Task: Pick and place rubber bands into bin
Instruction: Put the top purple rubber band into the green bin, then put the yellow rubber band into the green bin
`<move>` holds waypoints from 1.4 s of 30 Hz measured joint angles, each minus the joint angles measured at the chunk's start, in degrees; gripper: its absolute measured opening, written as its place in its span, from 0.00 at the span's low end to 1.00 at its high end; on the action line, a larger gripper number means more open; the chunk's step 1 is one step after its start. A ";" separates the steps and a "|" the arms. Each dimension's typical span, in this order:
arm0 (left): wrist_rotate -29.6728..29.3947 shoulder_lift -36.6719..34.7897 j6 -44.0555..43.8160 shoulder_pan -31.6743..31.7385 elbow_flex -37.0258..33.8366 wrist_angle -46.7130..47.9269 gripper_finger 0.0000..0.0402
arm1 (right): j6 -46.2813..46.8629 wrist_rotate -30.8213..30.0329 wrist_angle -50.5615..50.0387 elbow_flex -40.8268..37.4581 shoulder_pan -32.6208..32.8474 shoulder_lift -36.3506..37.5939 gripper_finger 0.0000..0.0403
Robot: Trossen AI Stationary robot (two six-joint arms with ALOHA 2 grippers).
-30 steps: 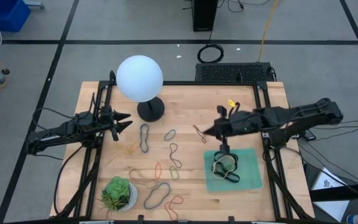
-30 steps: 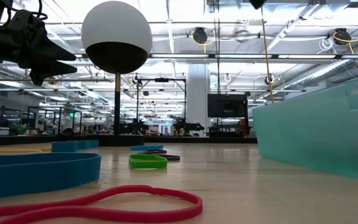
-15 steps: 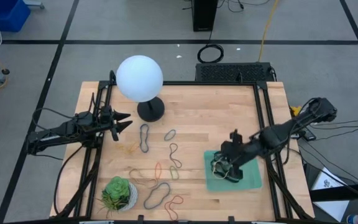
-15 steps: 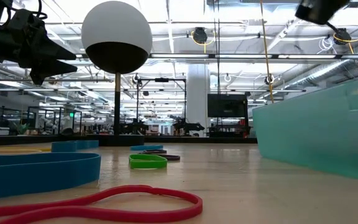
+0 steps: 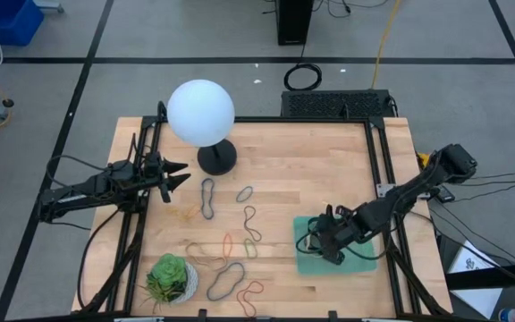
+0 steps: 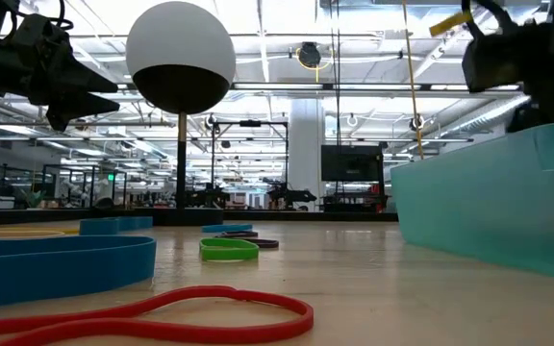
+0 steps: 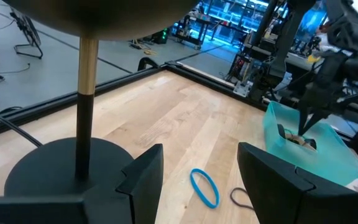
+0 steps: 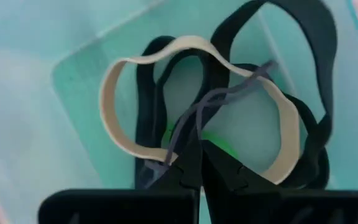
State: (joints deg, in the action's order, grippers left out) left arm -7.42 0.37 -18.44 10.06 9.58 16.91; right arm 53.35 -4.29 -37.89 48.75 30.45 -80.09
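The mint-green bin sits at the table's near right and holds a heap of black and tan rubber bands. My right gripper hangs low over this heap, shut on a thin grey rubber band. More rubber bands lie flat and scattered across the middle and near part of the table. My left gripper waits open at the table's left, beside the lamp, with nothing between its fingers. In the low view my right gripper shows behind the bin's wall. My right gripper pinches the thin grey band between its shut fingertips, at one spot along the strand. The fingers come from above, pointing steeply down into the bin. The band's loose loop trails across the tan and black bands lying in the bin.
A white globe lamp on a black base stands at the far left. A potted succulent stands at the near left corner. Black frame rails run along the table's sides.
My right gripper has gone from above the table's middle toward the near right edge and down into the bin, rolling its wrist and tipping steeply downward. It has stayed shut, and the grey band that hung below it now rests on the heap.
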 joint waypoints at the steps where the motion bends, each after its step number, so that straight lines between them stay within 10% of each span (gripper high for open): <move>1: 0.00 0.01 -0.03 -0.01 0.00 0.00 0.53 | 0.01 0.11 0.80 -0.72 -0.01 0.00 0.00; 11: 0.02 0.01 -0.06 0.00 0.00 -0.02 0.53 | -1.52 1.55 2.12 -1.74 -0.08 0.02 0.06; 23: 0.02 0.00 0.25 -0.01 0.00 -0.14 0.53 | -3.28 0.62 -4.80 2.23 -0.08 0.07 0.40; 42: 7.04 0.78 7.06 -0.02 0.52 -6.41 0.53 | -15.75 -21.36 -14.04 11.74 -4.58 11.08 0.47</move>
State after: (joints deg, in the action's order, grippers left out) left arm -0.38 1.15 -11.38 10.04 10.11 10.50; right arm 37.60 -25.65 -51.93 60.49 25.87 -69.01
